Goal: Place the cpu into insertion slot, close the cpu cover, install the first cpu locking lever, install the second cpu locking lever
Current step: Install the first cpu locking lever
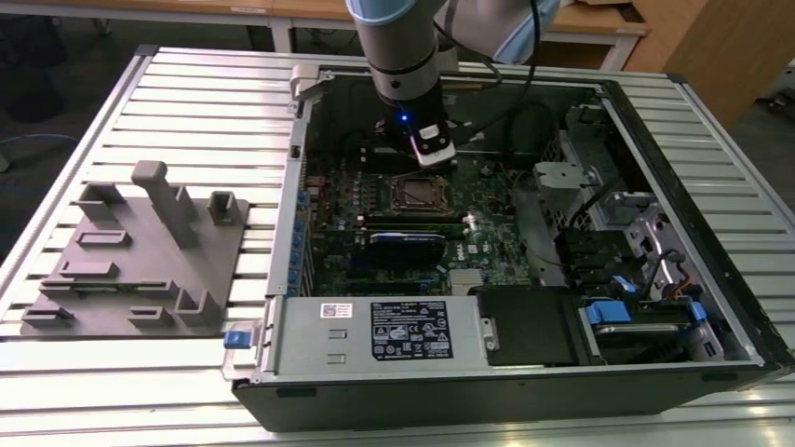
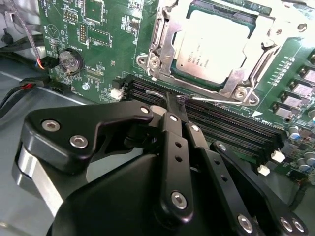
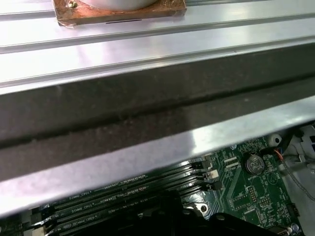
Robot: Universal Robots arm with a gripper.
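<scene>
cpu [image 2: 211, 42] seated under cpu cover [image 2: 170, 44] | pincer [image 2: 173, 102] narrow (tips together) over memory slots [image 2: 231, 130], just beside cover edge

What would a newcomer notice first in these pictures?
The open computer case on the slatted table draws the eye, with the robot arm reaching down into it. In the second wrist view the silver cpu lies framed by the cpu cover, with the black gripper close to the memory slots.
</scene>
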